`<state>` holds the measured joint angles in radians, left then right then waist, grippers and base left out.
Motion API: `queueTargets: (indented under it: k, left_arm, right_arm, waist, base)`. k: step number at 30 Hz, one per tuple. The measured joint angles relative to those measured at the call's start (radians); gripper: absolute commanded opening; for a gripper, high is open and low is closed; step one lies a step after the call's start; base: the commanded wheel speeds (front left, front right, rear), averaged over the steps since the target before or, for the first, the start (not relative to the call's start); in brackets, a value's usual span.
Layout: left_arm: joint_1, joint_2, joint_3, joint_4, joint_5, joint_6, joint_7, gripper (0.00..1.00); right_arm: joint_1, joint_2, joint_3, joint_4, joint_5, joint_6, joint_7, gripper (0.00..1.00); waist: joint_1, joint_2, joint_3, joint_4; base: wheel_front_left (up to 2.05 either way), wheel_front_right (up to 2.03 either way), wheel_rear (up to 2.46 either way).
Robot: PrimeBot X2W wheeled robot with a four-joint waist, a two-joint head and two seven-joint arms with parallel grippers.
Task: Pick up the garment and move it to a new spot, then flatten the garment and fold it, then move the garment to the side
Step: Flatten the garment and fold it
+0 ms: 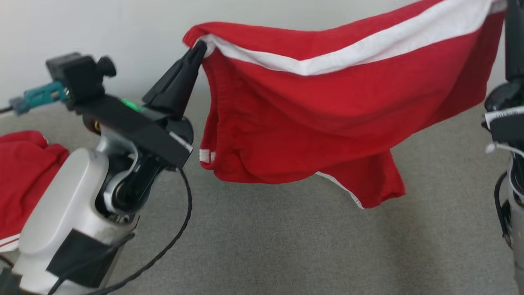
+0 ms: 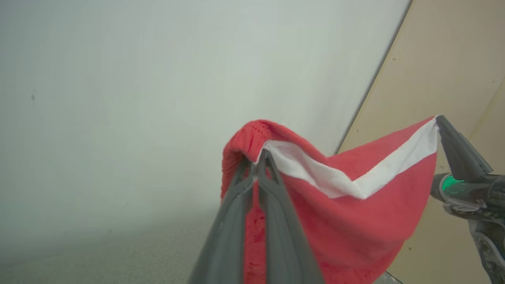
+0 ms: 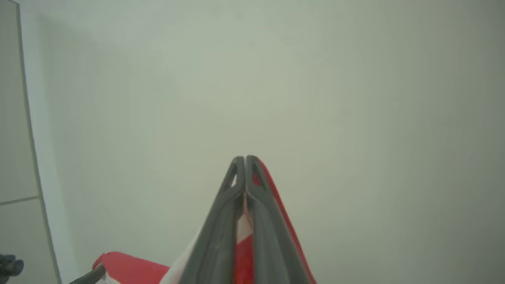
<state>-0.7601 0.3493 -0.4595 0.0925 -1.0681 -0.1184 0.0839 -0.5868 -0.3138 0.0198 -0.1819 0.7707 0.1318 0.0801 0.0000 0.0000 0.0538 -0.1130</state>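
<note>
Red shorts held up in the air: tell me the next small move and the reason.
Probably lower both arms together. The left claw and right claw are each shut on a top corner of the shorts, which hang clear of the grey surface, white stripe sagging between them; the bottom hem would land first.

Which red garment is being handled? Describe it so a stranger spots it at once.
Look above the grey surface before the pale wall. A red garment with a white stripe hangs stretched in the air, pinched at one end by the left fingers and at the other by the right fingers. Unlike the other red garment, crumpled on the surface at the left, it is lifted.
</note>
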Motion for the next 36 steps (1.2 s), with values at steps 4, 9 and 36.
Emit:
queueTargets:
  k: [4,9,36]
  left_arm:
    - [-0.081,-0.026,-0.022,0.041,0.012,0.022,0.042,0.0]
    - [-0.248,-0.036,-0.014,0.09,0.041,0.062,0.08,0.0]
    - [-0.455,-0.127,0.024,0.36,0.245,0.002,-0.338,0.0]
  right_arm:
    - [-0.107,-0.016,0.044,0.058,-0.001,0.0,0.051,0.0]
    - [-0.312,-0.03,0.084,0.165,-0.025,0.0,0.057,0.0]
    - [-0.687,-0.113,0.415,0.608,-0.376,0.0,-0.342,0.0]
  waist:
    - [0.0001,0.0,0.049,-0.007]
    - [0.0001,0.0001,0.139,-0.021]
    - [0.0003,0.0003,0.583,-0.096]
  base:
    - [0.0,0.0,0.0]
    - [0.0,0.0,0.0]
    - [0.0,0.0,0.0]
